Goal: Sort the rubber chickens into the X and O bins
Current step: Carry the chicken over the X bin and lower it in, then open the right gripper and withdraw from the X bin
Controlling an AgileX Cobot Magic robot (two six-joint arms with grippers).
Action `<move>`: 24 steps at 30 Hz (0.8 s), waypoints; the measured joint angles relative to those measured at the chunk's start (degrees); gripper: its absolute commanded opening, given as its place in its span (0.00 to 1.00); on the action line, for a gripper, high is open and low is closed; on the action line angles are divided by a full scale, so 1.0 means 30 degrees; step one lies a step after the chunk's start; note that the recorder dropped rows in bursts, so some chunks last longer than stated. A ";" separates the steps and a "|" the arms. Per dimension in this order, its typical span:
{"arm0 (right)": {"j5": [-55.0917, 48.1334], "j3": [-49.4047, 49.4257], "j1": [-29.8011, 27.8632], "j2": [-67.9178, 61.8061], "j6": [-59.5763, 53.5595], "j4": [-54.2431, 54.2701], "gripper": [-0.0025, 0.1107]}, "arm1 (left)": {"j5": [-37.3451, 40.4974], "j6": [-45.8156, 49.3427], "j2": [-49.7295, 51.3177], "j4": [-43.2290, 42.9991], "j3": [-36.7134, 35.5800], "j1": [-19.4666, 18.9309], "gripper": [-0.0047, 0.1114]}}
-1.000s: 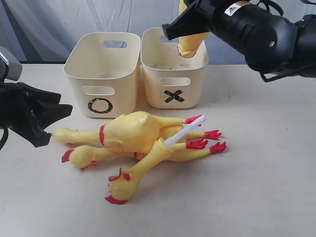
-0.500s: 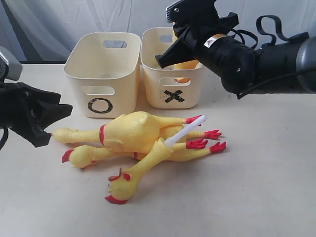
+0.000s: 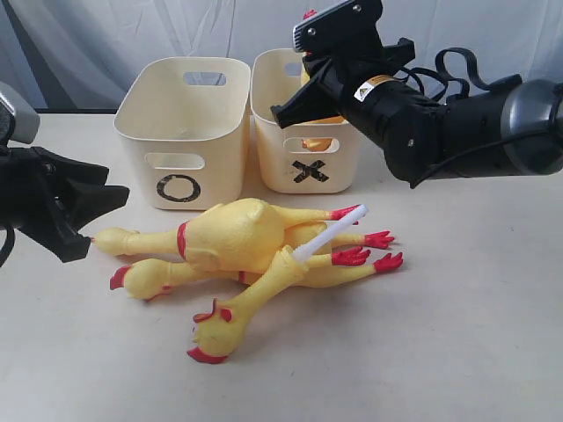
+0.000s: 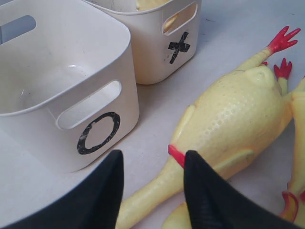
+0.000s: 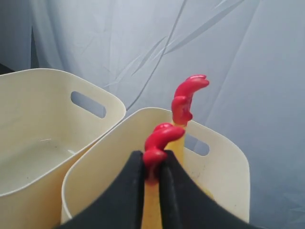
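Closest to the camera, the front chicken (image 3: pixel 230 318) lay slanted on the table (image 3: pixel 457 334), head at the lower middle of the frame and neck end up toward the right. Right behind it were two more, the top chicken (image 3: pixel 237 233) and the third chicken (image 3: pixel 158 277) partly under it. Both ran pretty much left-to-right, heads left and red feet right, with a white stick (image 3: pixel 330 236) resting across the heap. So that's three on the table. The left gripper (image 4: pixel 153 155) sat at the left edge, fingers partly open with nothing between them, tips just short of the top chicken's neck. Further back stood two bins side by side, O bin (image 3: pixel 141 132) left, X bin (image 3: pixel 343 167) right. The right gripper (image 5: pixel 151 160) hung over the X bin, pinched tight on the legs of the fourth chicken (image 5: pixel 187 95), which stood upright in that bin, feet pointing straight up.
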State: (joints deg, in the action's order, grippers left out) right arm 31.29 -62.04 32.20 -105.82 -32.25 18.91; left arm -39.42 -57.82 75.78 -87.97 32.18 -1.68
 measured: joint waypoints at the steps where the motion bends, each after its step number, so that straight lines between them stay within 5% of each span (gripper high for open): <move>1: 0.0000 0.0000 0.0000 0.0000 0.0000 0.0000 0.21 | 0.0000 0.0000 0.0000 0.0000 0.0000 0.0000 0.39; 4: 0.0255 0.0000 0.0000 0.0000 0.0000 -0.0075 0.50 | 0.0000 0.0000 0.0000 0.0000 0.0000 0.0000 0.39; 6: 0.0587 -0.0043 0.0000 0.0000 0.0000 -0.0177 0.57 | 0.0000 0.0000 0.0000 0.0000 0.0000 0.0000 0.39; 24: -0.1953 -0.0043 0.0000 0.2499 0.0233 -0.0177 0.56 | 0.0000 0.0000 0.0000 0.0000 0.0000 0.0000 0.39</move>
State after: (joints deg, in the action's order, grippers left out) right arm 25.43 -62.17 32.20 -98.32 -31.55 18.38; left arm -39.42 -57.82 75.78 -87.97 32.18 -1.68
